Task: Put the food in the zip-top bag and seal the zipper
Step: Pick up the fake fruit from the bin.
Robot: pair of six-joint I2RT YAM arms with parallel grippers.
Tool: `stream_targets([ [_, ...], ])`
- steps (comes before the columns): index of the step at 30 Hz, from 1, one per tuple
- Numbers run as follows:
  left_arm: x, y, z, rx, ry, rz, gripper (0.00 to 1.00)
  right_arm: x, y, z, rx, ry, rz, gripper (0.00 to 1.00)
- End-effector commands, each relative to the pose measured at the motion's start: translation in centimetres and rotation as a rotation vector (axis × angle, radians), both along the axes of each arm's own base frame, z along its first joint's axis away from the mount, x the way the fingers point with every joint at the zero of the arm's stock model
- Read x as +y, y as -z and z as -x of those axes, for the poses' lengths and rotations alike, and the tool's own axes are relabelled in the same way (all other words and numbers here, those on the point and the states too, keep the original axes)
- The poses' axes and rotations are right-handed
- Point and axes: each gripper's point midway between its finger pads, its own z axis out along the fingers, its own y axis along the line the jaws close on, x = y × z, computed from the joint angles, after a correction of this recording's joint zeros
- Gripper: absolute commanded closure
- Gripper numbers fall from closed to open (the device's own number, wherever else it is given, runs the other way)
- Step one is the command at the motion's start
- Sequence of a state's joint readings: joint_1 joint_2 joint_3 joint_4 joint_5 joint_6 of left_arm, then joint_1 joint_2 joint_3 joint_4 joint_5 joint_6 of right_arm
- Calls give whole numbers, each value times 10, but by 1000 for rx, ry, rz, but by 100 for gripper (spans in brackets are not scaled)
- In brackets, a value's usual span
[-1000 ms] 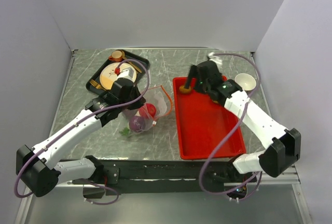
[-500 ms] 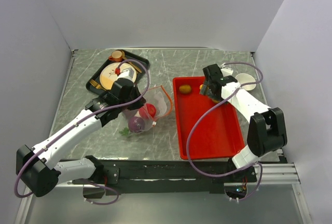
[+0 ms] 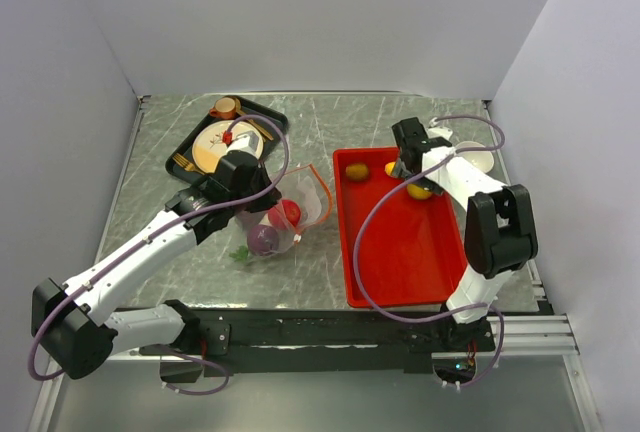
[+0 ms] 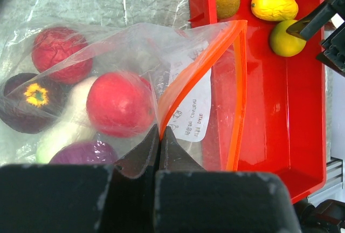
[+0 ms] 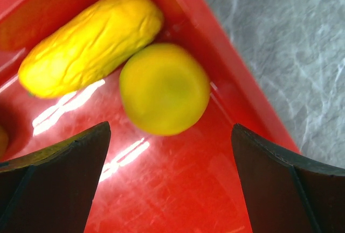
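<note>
The clear zip-top bag [image 3: 295,207] lies left of the red tray [image 3: 400,252] with its mouth facing the tray. My left gripper [image 4: 159,130] is shut on the orange zipper [image 4: 205,63] at the mouth's near edge. Inside the bag sit a red ball [image 4: 119,103], a maroon piece [image 4: 54,55], a dark purple piece [image 4: 27,101], a white piece [image 4: 70,120] and a purple one [image 4: 81,152]. In the tray's far end lie a brownish-gold fruit [image 4: 227,0], a yellow oblong piece [image 5: 89,44] and a round yellow fruit [image 5: 164,88]. My right gripper [image 5: 171,136] hangs open just above the round yellow fruit, holding nothing.
A black tray [image 3: 185,157] with a patterned plate [image 3: 225,142] and an orange cup [image 3: 225,107] stands at the back left. A white bowl [image 3: 475,157] sits right of the red tray's far corner. The small green bit [image 3: 240,252] is the end of the white piece in the bag.
My right arm has swung from the tray's far left corner to its far right corner, over the yellow pieces. The left arm and bag have stayed put.
</note>
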State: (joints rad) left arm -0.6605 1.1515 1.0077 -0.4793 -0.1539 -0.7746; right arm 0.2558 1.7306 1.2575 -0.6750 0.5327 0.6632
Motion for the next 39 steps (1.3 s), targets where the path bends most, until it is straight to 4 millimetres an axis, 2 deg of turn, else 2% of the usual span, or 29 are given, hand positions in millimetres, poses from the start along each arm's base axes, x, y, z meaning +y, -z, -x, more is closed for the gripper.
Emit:
stream_targets([
  [1, -2, -13, -4, -33, 1, 16, 99, -11, -2, -13, -42, 12, 25, 0],
  [17, 3, -8, 1, -27, -11, 14, 99, -6, 23, -15, 4, -31, -7, 3],
  [22, 3, -5, 2, -18, -8, 14, 99, -2, 27, -12, 1, -44, -32, 14],
  [24, 2, -5, 1, -19, -6, 15, 99, -2, 28, -11, 4, -44, -33, 23],
  [27, 3, -6, 1, -22, -7, 12, 99, -2, 31, -10, 2, -42, -39, 25],
  [32, 4, -5, 2, -23, -9, 11, 99, 3, 28, -10, -23, -61, -59, 21],
  [35, 3, -3, 2, -19, -7, 14, 99, 2, 20, -12, -48, -67, -62, 10],
  [36, 3, -3, 2, -18, -5, 13, 99, 1, 15, -13, -66, -60, -57, 2],
  [39, 2, -2, 2, -18, -5, 15, 99, -2, 7, -16, -91, -53, -38, 0],
])
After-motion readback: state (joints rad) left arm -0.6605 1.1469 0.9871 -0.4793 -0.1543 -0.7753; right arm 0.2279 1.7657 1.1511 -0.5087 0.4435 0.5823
